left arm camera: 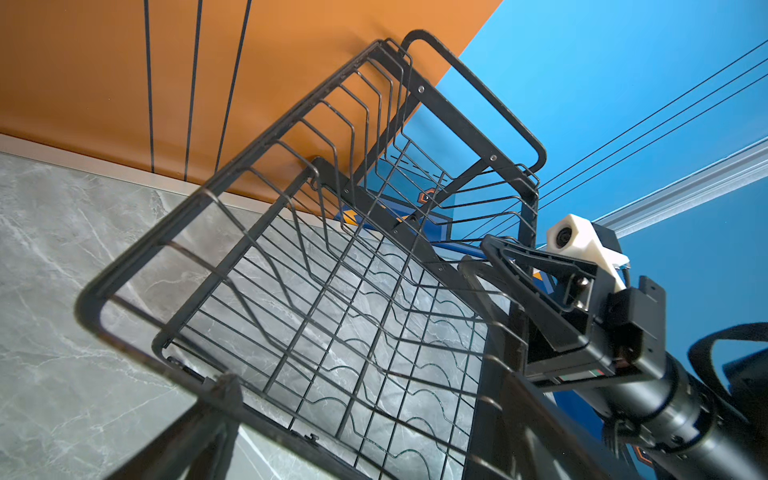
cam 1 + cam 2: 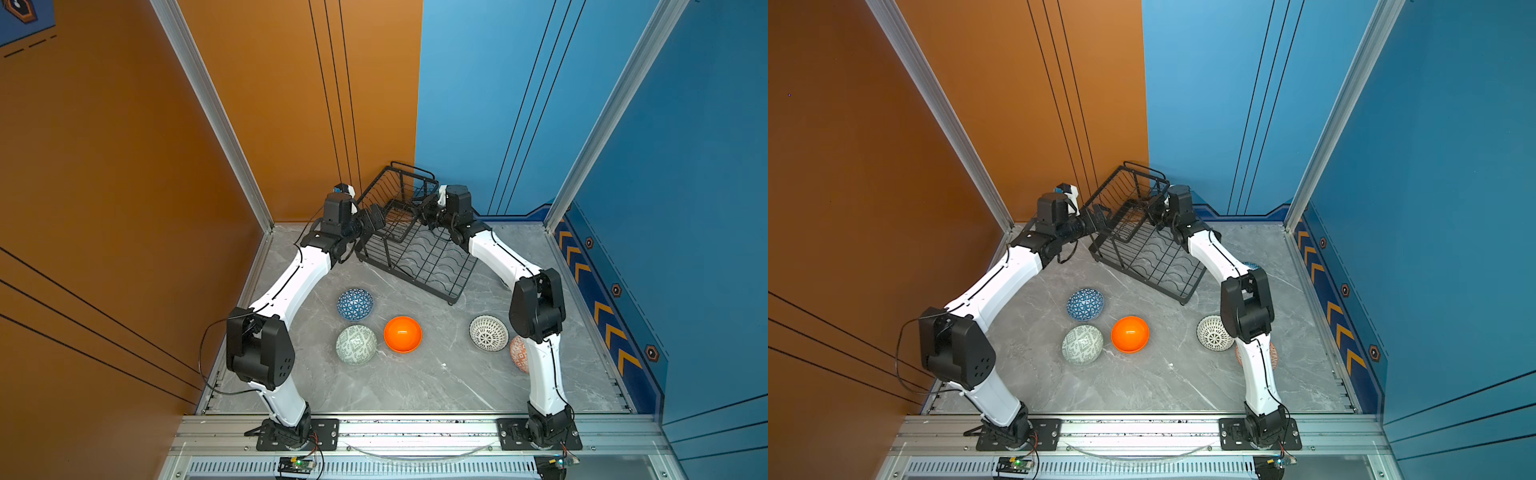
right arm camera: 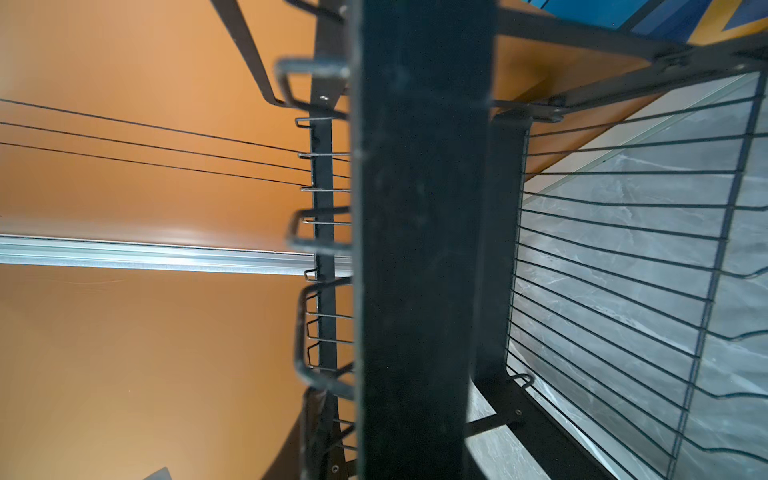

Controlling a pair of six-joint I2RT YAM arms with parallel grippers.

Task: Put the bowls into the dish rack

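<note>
Dish rack stands skewed at the far end of the worktop, both tiers empty. It lies directly between the claws. The left claw is spread wide at its left rim. The right claw is at the right upright post, which fills the right wrist view (most likely gripping it).

Five bowls sit loose nearer the arm bases:
- blue bowl and green bowl on the left
- orange bowl in the middle
- lattice bowl and red bowl by the right arm

Judgement: the rack is likely squared up first.
</note>
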